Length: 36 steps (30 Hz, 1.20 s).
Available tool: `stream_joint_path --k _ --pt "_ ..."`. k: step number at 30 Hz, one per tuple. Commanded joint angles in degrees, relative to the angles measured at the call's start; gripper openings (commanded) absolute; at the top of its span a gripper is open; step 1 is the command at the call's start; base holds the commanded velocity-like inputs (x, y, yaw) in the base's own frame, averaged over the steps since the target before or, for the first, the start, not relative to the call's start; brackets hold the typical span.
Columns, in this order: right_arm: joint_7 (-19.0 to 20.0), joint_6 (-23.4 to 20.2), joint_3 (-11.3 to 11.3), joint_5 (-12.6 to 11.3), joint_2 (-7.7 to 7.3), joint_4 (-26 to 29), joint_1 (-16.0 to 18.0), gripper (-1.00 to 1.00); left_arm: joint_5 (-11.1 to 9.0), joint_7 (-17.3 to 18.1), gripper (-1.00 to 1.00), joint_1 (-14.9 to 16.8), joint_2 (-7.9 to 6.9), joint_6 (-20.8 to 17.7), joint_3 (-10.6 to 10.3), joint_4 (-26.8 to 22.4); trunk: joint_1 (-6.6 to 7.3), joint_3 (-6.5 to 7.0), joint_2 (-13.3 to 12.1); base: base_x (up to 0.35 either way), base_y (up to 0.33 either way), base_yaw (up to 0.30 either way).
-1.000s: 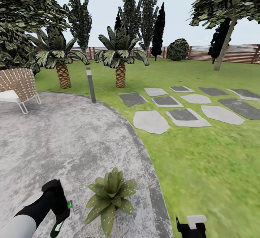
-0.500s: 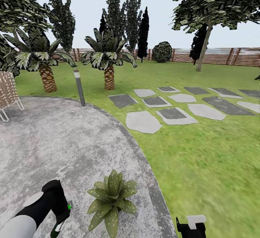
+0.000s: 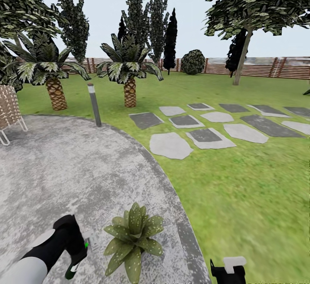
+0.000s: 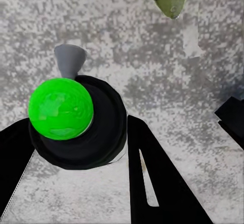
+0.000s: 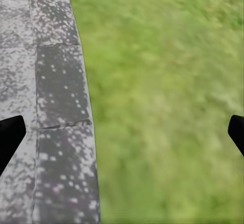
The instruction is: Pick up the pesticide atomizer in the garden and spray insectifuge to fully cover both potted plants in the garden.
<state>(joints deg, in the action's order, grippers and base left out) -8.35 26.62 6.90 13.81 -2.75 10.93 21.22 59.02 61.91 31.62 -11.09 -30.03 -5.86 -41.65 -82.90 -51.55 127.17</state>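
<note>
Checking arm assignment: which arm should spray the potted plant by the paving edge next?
Left. The left gripper already holds the sprayer, its grey nozzle toward the potted plant right beside it. The right gripper is open and empty, over the paving edge and the grass.

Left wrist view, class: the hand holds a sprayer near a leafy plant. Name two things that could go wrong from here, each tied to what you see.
1. The grey nozzle of the green-topped black pesticide atomizer points beside the spotted green potted plant's leaves, so spray might land on the mottled grey paving instead.
2. The left hand sits low beside the plant; swinging closer could knock its leaves.
</note>
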Motion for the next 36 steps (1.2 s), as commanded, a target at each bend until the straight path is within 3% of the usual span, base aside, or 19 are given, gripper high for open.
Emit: stream_joint_path --k 1,13,20,26,29,31,32,34,35,36 --pt "-0.2 0.2 0.4 0.6 0.02 -0.1 0.0 1.0 0.0 0.0 -1.0 0.0 -0.01 -0.5 -0.3 0.0 0.02 -0.04 0.0 -0.168 0.081 -0.174" --pt "-0.2 0.2 0.4 0.6 0.02 -0.1 0.0 1.0 0.1 -0.1 -1.0 0.0 0.01 -0.6 -0.1 -0.1 0.02 -0.09 0.0 -0.136 0.132 -0.25" --pt "-0.2 0.2 0.4 0.6 0.04 -0.1 0.0 1.0 0.5 -0.2 -1.0 0.6 -0.15 -0.6 -0.5 -0.2 0.02 -0.13 0.0 0.0 0.001 -0.033" --pt "-0.2 0.2 0.4 0.6 0.02 -0.1 0.0 1.0 0.5 0.2 -1.0 1.5 -1.3 -0.4 -0.5 -0.2 0.02 -0.13 0.0 0.0 0.0 0.0" --pt "-0.2 0.2 0.4 0.6 0.03 -0.1 0.0 1.0 0.1 0.5 -1.0 1.5 -2.8 -0.2 -0.5 -0.1 0.02 -0.13 0.0 0.0 0.0 0.0" --pt "-0.1 0.2 0.3 0.6 0.08 -0.1 0.0 1.0 -0.2 0.5 -1.0 1.1 -3.25 0.0 0.6 0.4 0.02 -0.13 0.0 0.0 0.0 0.0" --pt "-0.1 0.2 0.3 0.6 0.15 0.0 0.0 1.0 -0.3 0.5 -1.0 0.8 -2.9 0.1 3.1 0.6 0.02 -0.13 0.0 0.0 0.0 0.0" --pt "-0.1 0.2 0.3 0.6 0.18 0.0 0.0 1.0 -0.4 0.5 -1.0 0.7 -2.65 0.0 3.5 0.6 0.02 -0.13 0.0 0.0 0.0 0.0" --pt "-0.1 0.2 0.3 0.6 0.2 0.0 0.0 1.0 -0.3 0.5 -1.0 0.7 -1.32 -0.3 3.7 0.7 0.02 -0.13 0.0 0.0 0.0 0.0" --pt "-0.1 0.2 0.3 0.6 0.2 0.0 0.0 1.0 -0.2 0.5 -1.0 0.7 -1.19 -0.3 3.7 0.7 0.02 -0.13 0.0 0.0 0.036 0.0"
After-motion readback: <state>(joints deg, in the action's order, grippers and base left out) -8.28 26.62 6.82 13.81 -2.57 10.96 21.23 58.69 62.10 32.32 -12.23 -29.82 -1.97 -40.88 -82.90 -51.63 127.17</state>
